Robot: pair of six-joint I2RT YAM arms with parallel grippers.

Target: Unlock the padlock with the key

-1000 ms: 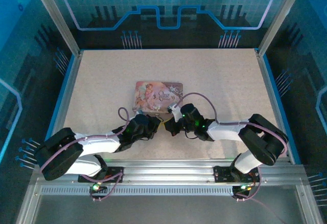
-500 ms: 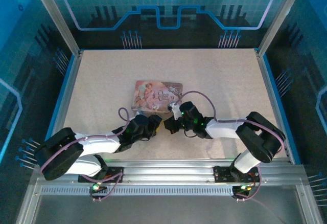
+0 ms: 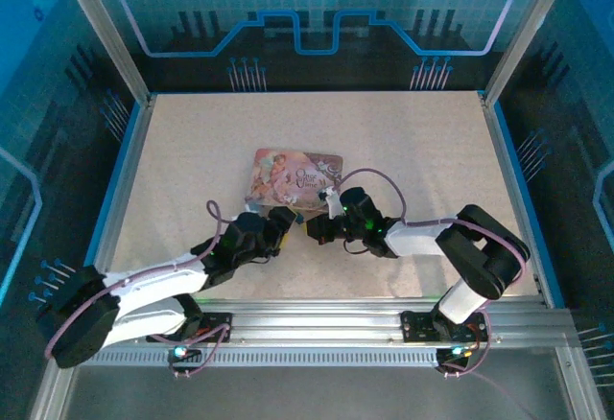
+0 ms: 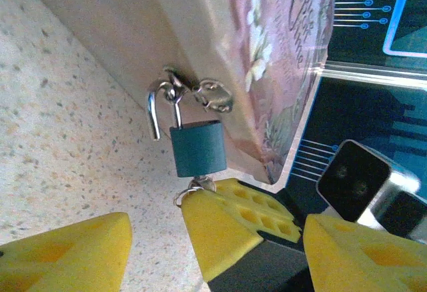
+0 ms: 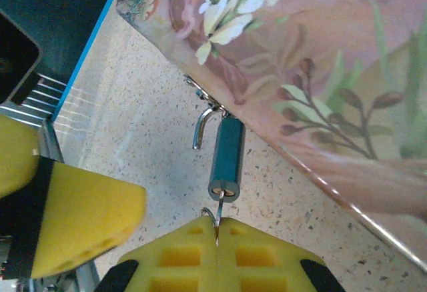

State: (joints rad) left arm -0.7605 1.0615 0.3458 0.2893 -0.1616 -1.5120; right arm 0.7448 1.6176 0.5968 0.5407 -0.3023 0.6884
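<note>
Looking at the padlock [image 4: 195,147]: one leg of its loop is out, so you can take it as unlocked. It hangs on the clasp of the pink tin [image 4: 280,52], just over the surface [image 4: 60,125].
Key [image 5: 217,217]: stuck in the lock's bottom.
Right pincer [image 5: 217,245]: clenched on the key.
Left pincer [image 3: 280,221]: just let go and now gapes wide, holding nothing.
Tin: looks shut; you cannot see inside.

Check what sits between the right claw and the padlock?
The key, running from the shut right claw into the padlock base; clear in the right wrist view.
</note>
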